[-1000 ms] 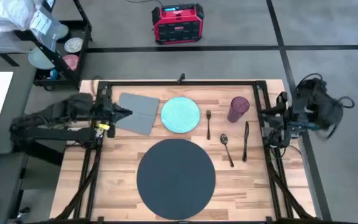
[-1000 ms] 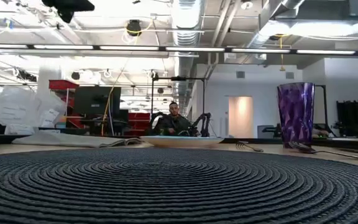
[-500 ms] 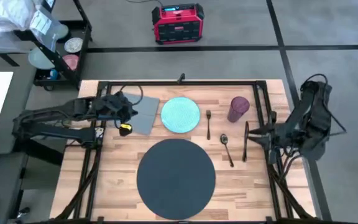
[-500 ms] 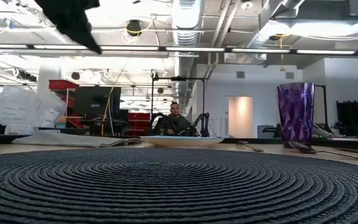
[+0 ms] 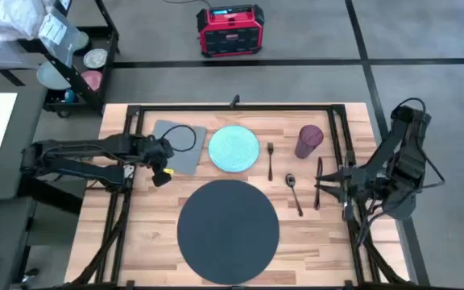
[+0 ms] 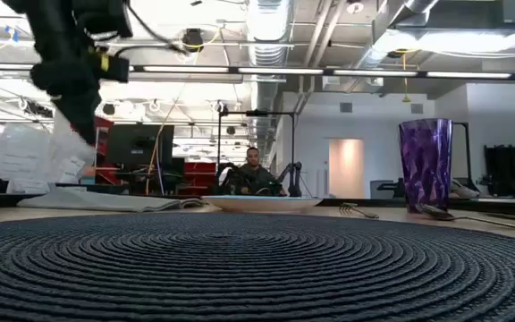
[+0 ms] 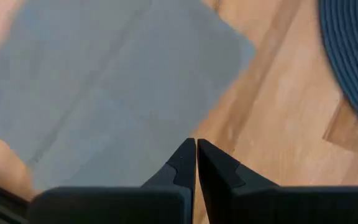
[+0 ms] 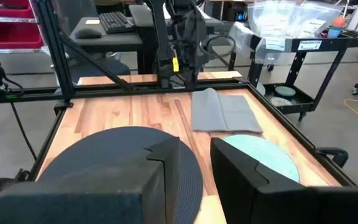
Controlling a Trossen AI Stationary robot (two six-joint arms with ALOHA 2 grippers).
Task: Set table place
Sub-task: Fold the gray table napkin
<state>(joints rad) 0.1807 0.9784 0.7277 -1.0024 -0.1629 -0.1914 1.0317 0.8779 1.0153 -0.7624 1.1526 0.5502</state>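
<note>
The grey napkin [image 5: 180, 145] lies flat at the table's far left. Beside it sit the teal plate [image 5: 234, 149], the fork [image 5: 271, 159], the spoon [image 5: 294, 192], the knife [image 5: 319, 171] and the upright purple cup [image 5: 309, 139]. The dark round mat [image 5: 228, 221] lies at the near middle. My left gripper [image 7: 196, 146] is shut and hovers over the napkin's near edge [image 7: 104, 93], clear of it in the low view [image 6: 83, 134]. My right gripper [image 8: 196, 155] is open by the knife at the table's right [image 5: 327, 182]; the knife does not show in its wrist view.
The black tube frame [image 5: 232, 107] runs round the tabletop's far and side edges. A red box [image 5: 230, 30] stands on the floor beyond. A cart [image 5: 79, 64] stands at the far left. A person [image 6: 251, 170] sits far behind the table. Bare wood [image 5: 143, 234] shows left of the mat.
My left gripper has tipped downward and come down toward the napkin's near edge, entering the low view from above. My right arm has swung from beyond the table's right edge toward the left and near side, reaching the knife. Nothing on the table has moved.
</note>
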